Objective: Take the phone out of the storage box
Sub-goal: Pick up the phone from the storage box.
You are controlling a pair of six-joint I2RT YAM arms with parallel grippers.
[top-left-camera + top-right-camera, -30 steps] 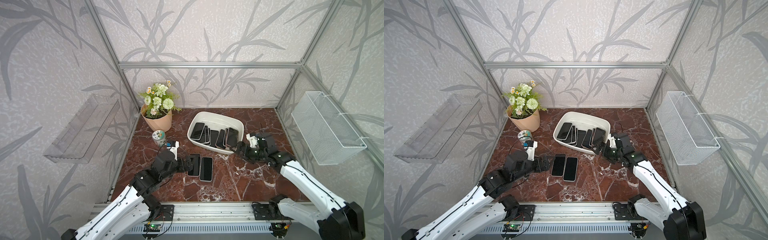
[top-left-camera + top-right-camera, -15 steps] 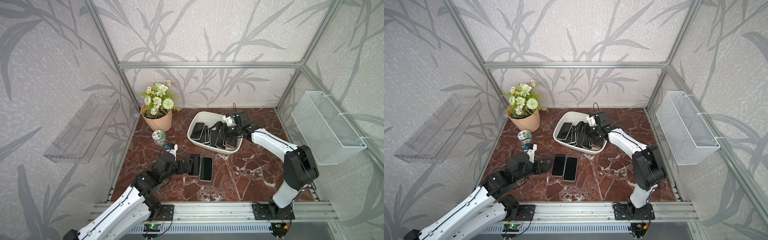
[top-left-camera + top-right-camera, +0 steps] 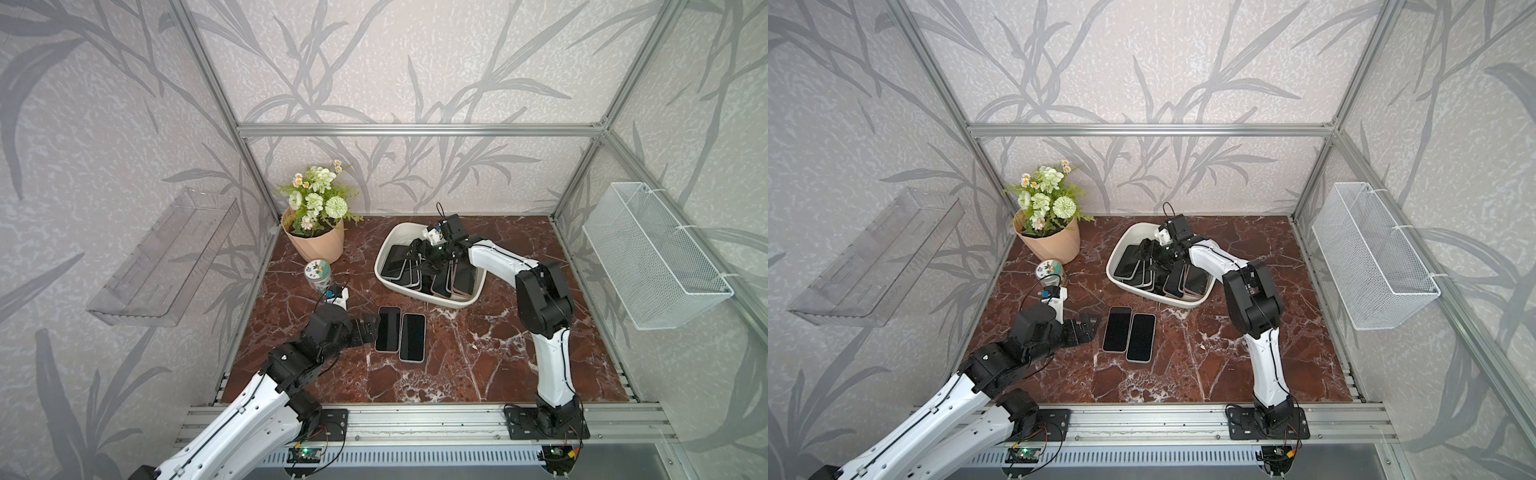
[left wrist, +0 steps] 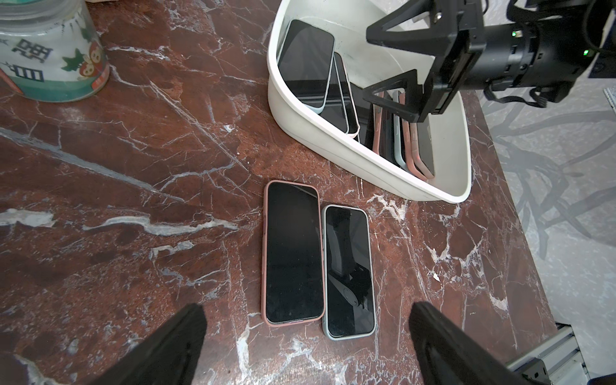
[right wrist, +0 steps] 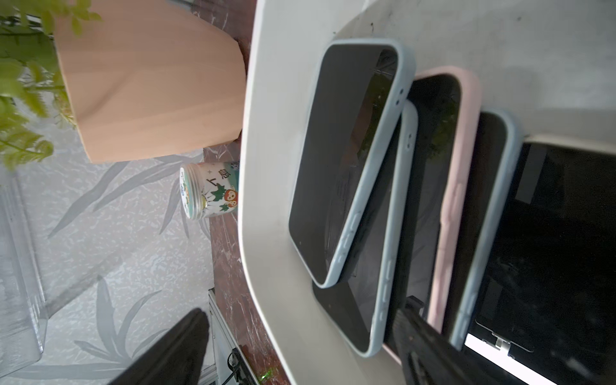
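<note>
The off-white storage box (image 3: 409, 291) (image 3: 1139, 294) (image 4: 333, 146) (image 5: 276, 166) stands on the marble floor at the back middle. Several dark-screened phones (image 3: 399, 259) (image 5: 346, 160) lean in a row inside it. My right gripper (image 3: 422, 257) (image 3: 1152, 257) (image 4: 366, 63) (image 5: 300, 346) reaches into the box, open. One finger (image 5: 426, 343) is above a pale-blue-cased phone (image 5: 383, 266) and a pink-cased one. Two phones (image 3: 388, 328) (image 3: 412, 336) (image 4: 293, 253) lie flat on the floor in front of the box. My left gripper (image 3: 370, 328) (image 3: 1088, 326) (image 4: 306, 346) is just left of them, open and empty.
A flower pot (image 3: 313, 245) and a printed jar (image 3: 318, 276) stand left of the box. A clear tray (image 3: 166, 257) hangs on the left wall and a white wire basket (image 3: 652, 257) on the right wall. An aluminium rail (image 3: 415, 419) edges the front.
My right arm swung from beside the box's right end across and down into the box above the phones. The left arm has stayed beside the two flat phones.
</note>
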